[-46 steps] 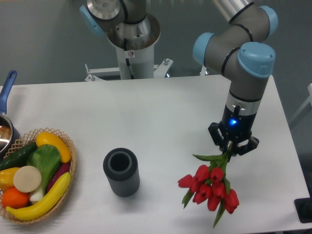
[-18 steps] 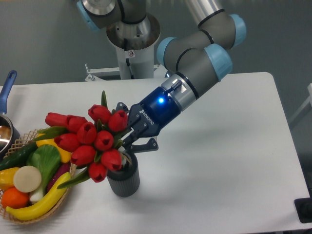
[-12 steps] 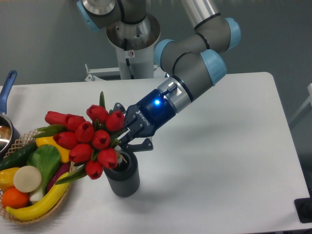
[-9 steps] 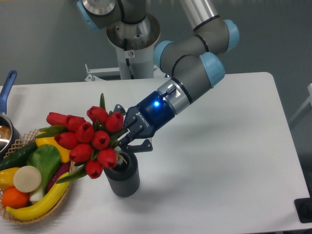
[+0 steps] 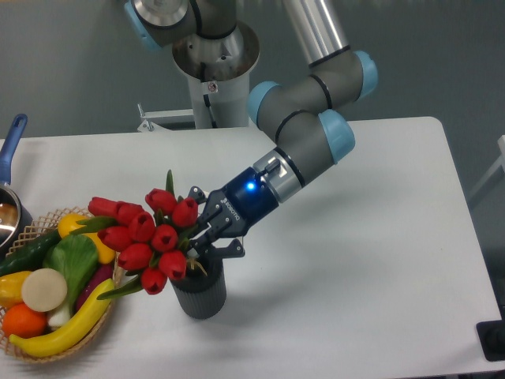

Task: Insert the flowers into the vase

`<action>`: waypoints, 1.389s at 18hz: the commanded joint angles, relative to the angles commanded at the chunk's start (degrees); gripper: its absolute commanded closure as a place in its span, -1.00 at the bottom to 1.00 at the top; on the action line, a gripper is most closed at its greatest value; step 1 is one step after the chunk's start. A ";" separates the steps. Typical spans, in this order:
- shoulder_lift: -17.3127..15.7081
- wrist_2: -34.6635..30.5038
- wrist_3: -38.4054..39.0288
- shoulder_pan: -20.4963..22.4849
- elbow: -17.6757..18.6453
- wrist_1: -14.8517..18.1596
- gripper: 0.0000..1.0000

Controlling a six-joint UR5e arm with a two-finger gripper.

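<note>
The flowers (image 5: 146, 237), a bunch of red tulips with green stems and leaves, lean out to the left over the vase (image 5: 200, 294), a short dark grey ribbed cylinder near the table's front. Their stems run down toward the vase's mouth; the pale stem ends show just below the fingers. My gripper (image 5: 207, 230) comes in slanted from the upper right and is starting to open on the stems just above the vase's rim.
A woven basket (image 5: 113, 296) of fruit and vegetables sits at the front left, right under the tulip heads. A blue-handled pot (image 5: 9, 162) stands at the left edge. The arm's base (image 5: 213, 75) rises at the back of the white table (image 5: 379, 260).
My gripper carried the flowers from the right front of the table over to the vase, then sank a little. The buds have dropped lower and closer to the rim.
</note>
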State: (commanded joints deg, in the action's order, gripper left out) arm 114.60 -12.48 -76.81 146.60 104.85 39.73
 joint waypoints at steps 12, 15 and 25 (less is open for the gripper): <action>0.97 0.00 -2.12 1.93 1.85 0.09 -0.08; 0.53 0.00 -1.85 2.37 2.29 0.09 -0.31; -7.63 -0.35 -1.23 7.55 7.37 0.18 -1.00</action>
State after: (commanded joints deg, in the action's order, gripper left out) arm 106.98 -12.83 -78.04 154.15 112.22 39.90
